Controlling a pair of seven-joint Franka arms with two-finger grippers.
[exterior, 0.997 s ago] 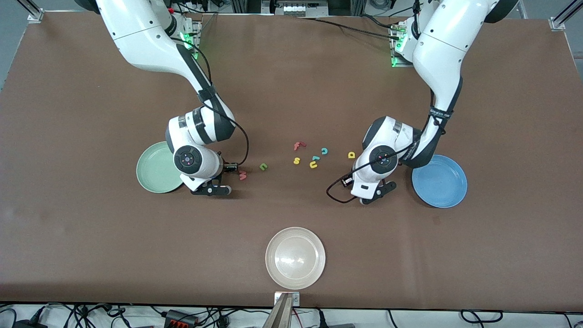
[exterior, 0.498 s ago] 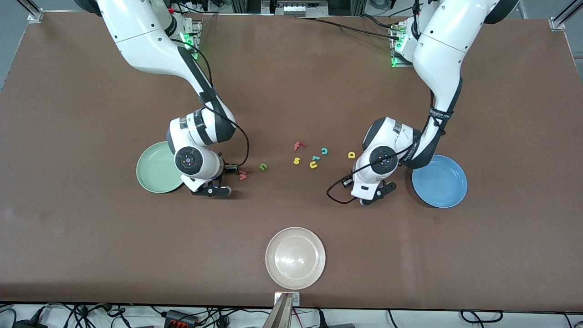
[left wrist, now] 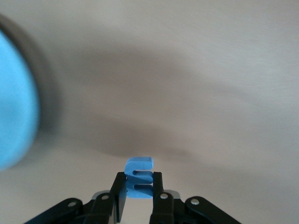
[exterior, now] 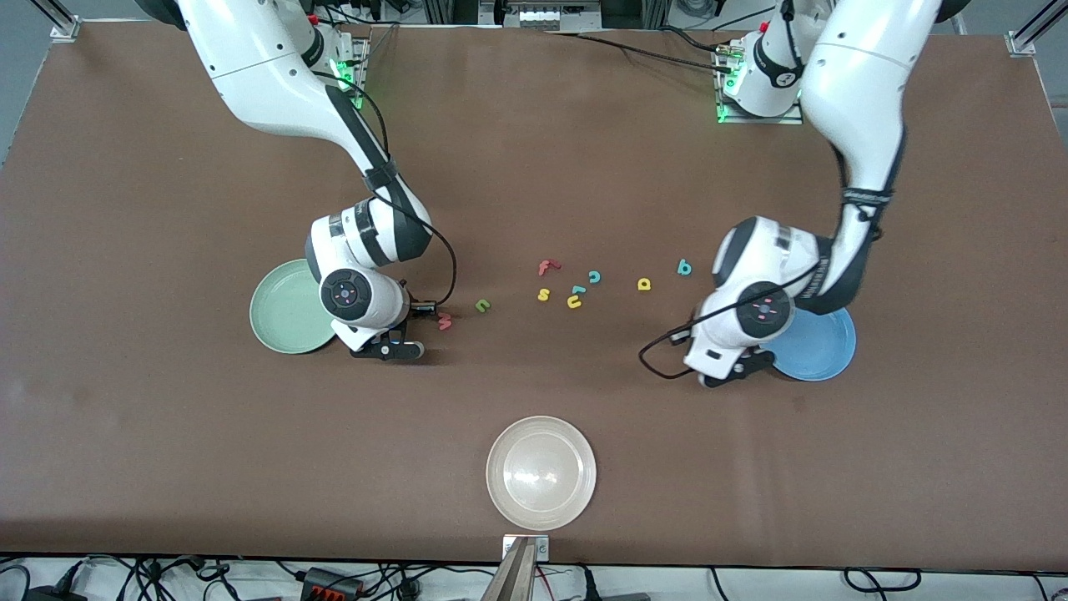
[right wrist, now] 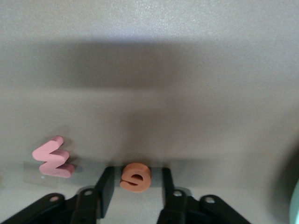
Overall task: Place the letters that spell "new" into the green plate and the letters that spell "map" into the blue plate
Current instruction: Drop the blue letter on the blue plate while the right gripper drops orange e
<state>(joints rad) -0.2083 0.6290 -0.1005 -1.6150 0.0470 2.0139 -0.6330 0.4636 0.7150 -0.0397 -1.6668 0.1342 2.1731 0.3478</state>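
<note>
My left gripper is shut on the blue "m" and hangs over the table at the rim of the blue plate, whose edge also shows in the left wrist view. My right gripper is down at the table beside the green plate. Its fingers stand open on either side of the orange "e", with gaps showing. The pinkish "w" lies close by, also seen from the right wrist. The green "n", yellow "a" and teal "p" lie on the table.
Mid-table lie a red "f", a yellow "s", a teal "c" and a yellow "u". A whitish-beige plate sits near the front edge. A loose black cable trails from the left hand.
The left arm has carried the blue "m" toward the blue plate, uncovering the teal "p". The right gripper has stayed put while its fingers narrowed round the "e".
</note>
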